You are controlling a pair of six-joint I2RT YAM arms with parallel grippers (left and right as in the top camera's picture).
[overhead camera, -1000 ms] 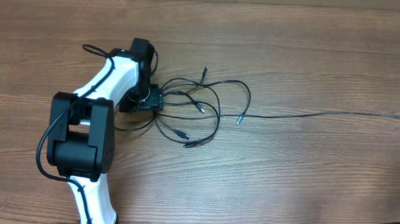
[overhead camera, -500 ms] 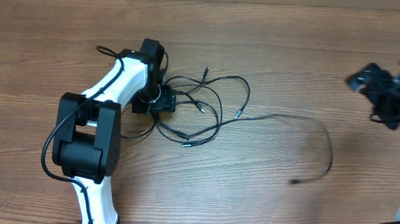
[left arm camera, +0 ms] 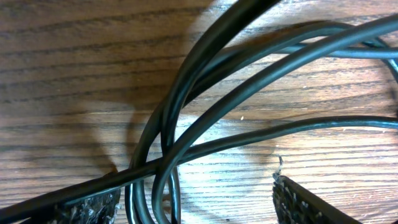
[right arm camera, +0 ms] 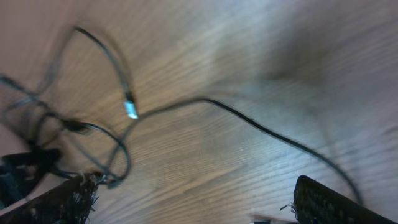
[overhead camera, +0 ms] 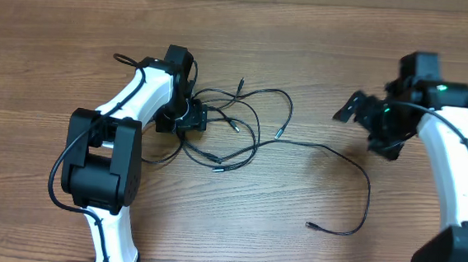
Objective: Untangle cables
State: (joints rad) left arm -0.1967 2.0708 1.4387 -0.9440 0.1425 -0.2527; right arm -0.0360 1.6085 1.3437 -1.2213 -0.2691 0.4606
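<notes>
Left hand (overhead camera: 192, 116) is down at the left edge of the tangle of cables (overhead camera: 239, 123), left of desk (overhead camera: 307, 37) centre. Wrist view: my two fingers (left arm camera: 305, 202) are spread wide. Several black strands cross in the gap between them, none pinched. The strands lie on the wood, overlapping one another.

Right hand (overhead camera: 361, 115) is on the right side, well apart from the tangle. Its fingertips (right arm camera: 326, 202) are parted, with nothing between them. That wrist view is blurred, and only my fingertips, cable and wood grain can be made out.

Tangle: loose loops, with small plug ends poking out on the far and near sides.

One loose cable (overhead camera: 368, 190) runs right from the tangle's right edge, bends toward the near side and hooks back left. It ends in a small plug (overhead camera: 310, 225) lying alone on bare wood. I cannot tell whether its left end touches the loops or only lies beside them. My right hand sits on the far side of this cable's bend, apart from it.
</notes>
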